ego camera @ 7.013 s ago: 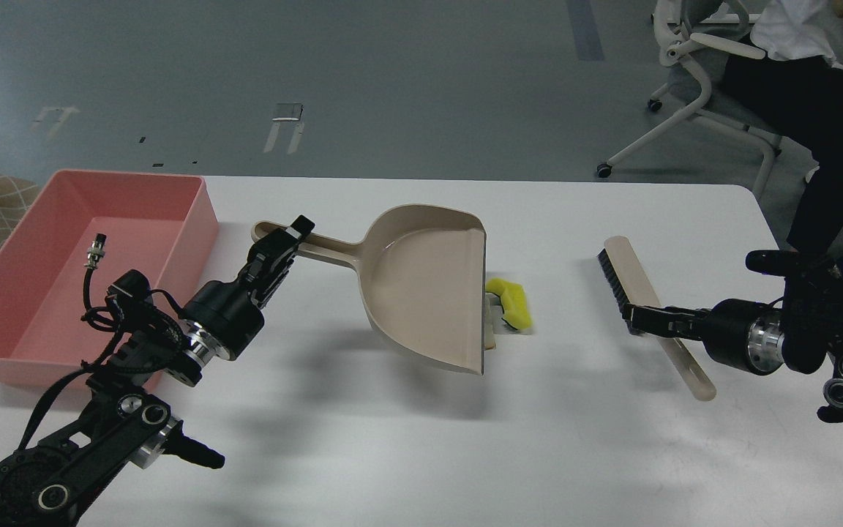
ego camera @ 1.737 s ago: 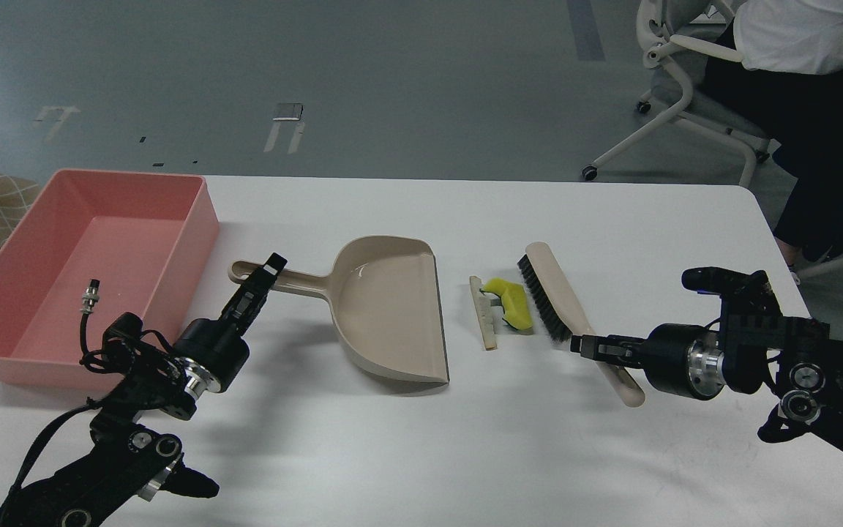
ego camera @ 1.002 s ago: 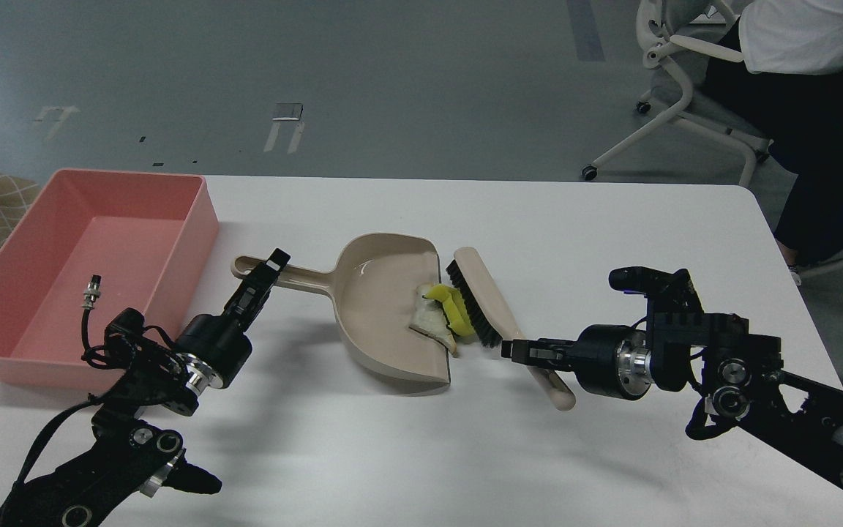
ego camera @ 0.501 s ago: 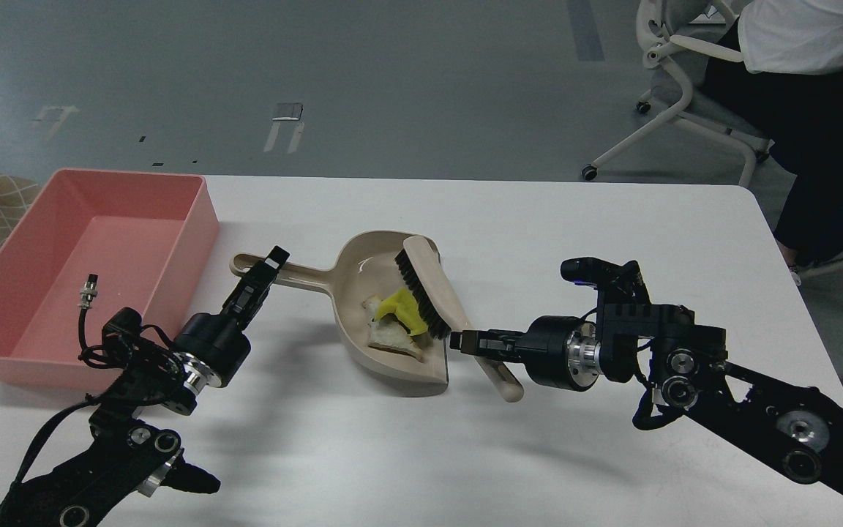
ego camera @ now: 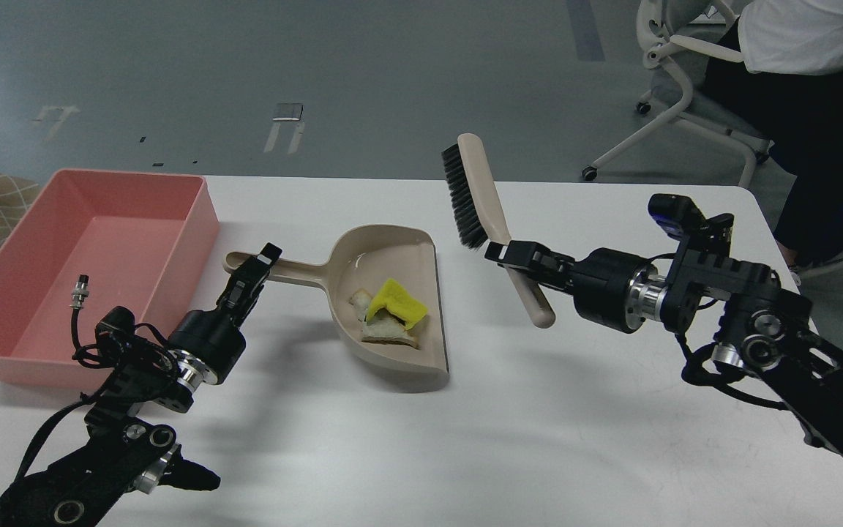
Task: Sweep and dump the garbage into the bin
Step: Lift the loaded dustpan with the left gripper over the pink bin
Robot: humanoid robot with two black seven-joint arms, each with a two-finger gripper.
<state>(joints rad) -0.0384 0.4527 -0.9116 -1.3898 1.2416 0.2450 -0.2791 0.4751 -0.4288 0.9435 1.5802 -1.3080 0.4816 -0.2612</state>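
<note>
A: Head view, quick. Our left hand (ego camera: 252,272) is clamping the handle of the beige dustpan (ego camera: 391,307), fingers together on it near the handle's end. The pan is held just above the white desk (ego camera: 538,439), its open mouth facing right.

B: And the garbage (ego camera: 390,313)?

A: Both scraps are lying inside the pan, left of its open edge. The yellow chunk (ego camera: 396,306) is resting on top of the pale bread-like piece (ego camera: 385,331); they are touching. A dark green layer is barely showing at the chunk's edge.

B: Right side?

A: Our right hand (ego camera: 520,256) is gripping the brush (ego camera: 481,212) by its handle, fingers closed on it. We are holding the brush raised above the desk, tilted, black bristles facing left, head pointing up and away from us. It is well apart from the pan.

B: The bin (ego camera: 34,241)?

A: The pink tub is sitting at the desk's far left corner, left of the dustpan handle, near but not touching it. Its floor is showing bare pink. Chair (ego camera: 685,95) and a seated person (ego camera: 809,66) are showing top right, off the desk.
</note>
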